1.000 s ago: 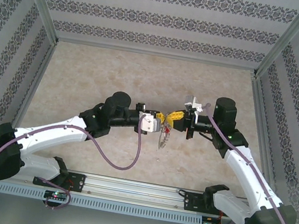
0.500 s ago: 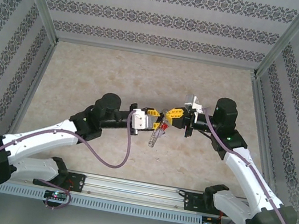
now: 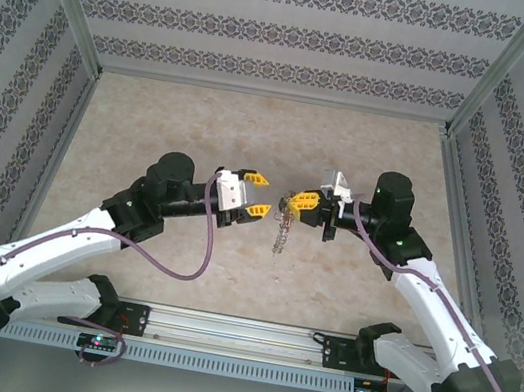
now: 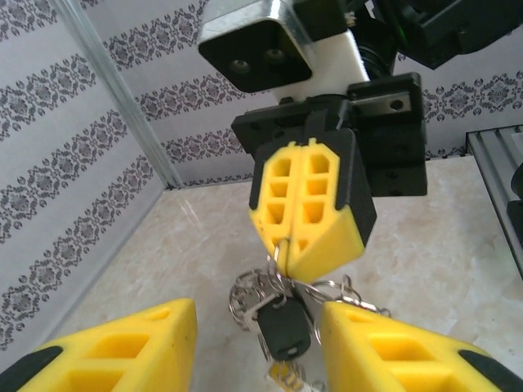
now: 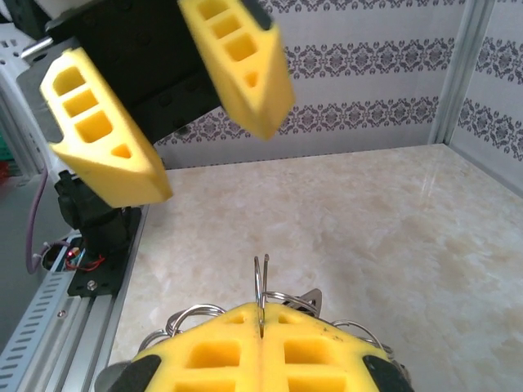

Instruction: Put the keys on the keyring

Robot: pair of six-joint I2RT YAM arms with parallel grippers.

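yellow-fingered right gripper (image 4: 288,249); below it, black-headed small key (image 4: 284,331) and silvery wire keyring (image 4: 242,296); beige marbled tabletop (image 3: 203,125); grey damask-striped walls (image 3: 270,35).

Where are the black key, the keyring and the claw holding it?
black key (image 4: 284,331): left wrist view, on its dark plastic head.
keyring (image 4: 243,296): left wrist view, on the wire loops left of the key.
right claw (image 4: 286,249): left wrist view, at its closed yellow tips.

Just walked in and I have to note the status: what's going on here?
The right gripper is shut on the keyring, holding it up above the table. A black-headed key hangs with the bunch beneath it. The left gripper is open and empty, facing the ring from a short gap away.
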